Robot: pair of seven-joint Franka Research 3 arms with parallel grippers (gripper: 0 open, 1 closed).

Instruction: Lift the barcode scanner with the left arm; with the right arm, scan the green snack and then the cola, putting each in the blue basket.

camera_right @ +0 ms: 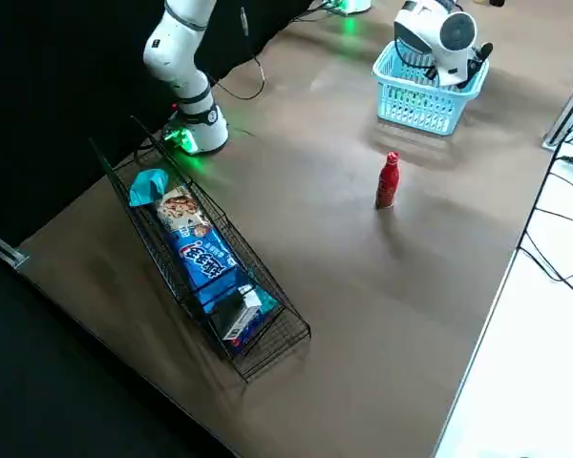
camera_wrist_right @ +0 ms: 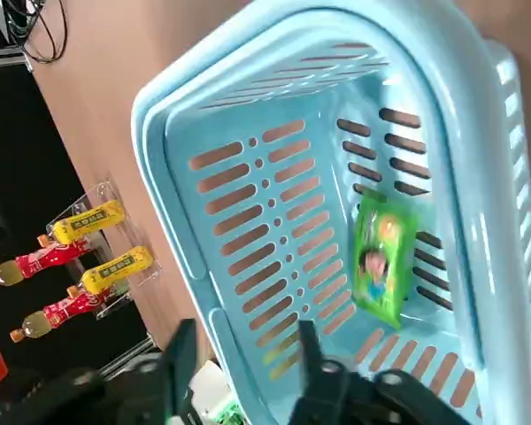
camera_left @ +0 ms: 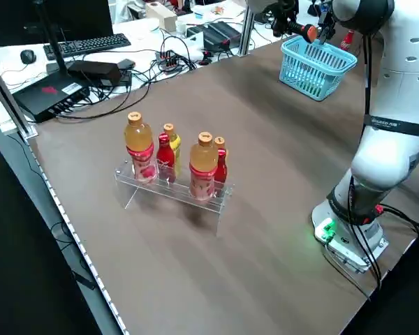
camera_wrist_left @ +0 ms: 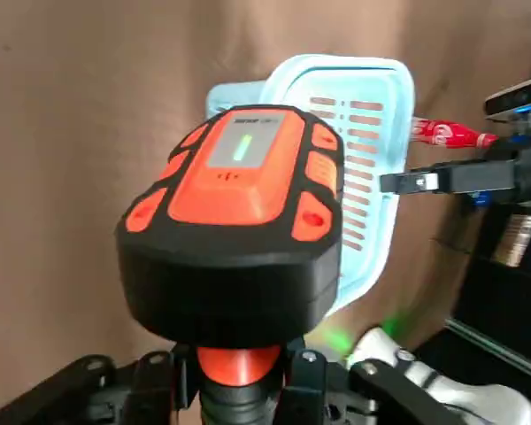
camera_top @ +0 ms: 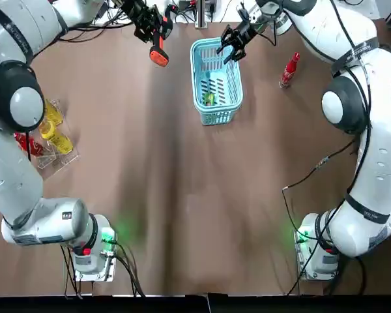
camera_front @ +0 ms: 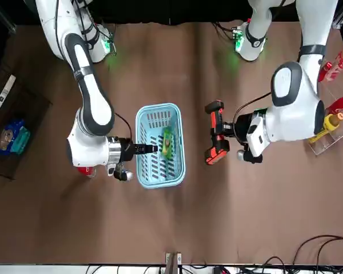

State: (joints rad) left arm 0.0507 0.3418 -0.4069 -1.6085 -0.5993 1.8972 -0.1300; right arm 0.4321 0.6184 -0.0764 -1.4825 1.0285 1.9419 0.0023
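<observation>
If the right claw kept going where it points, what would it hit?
The right gripper, over the light blue plastic basket, would probably meet its slotted inside near the green snack packet; depth unclear.

One scanner [camera_top: 158,49], one basket [camera_top: 216,117], one snack [camera_top: 209,98], one cola [camera_top: 289,70], four racked bottles [camera_left: 204,164].

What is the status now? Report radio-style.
Left pincer shut on scanner, raised. Right pincer open above blue basket; green snack inside. Cola upright beside basket, untouched.

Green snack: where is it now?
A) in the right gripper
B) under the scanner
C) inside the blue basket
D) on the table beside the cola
C: the green snack lies on the floor of the blue basket; the right gripper above it is open and empty.
</observation>
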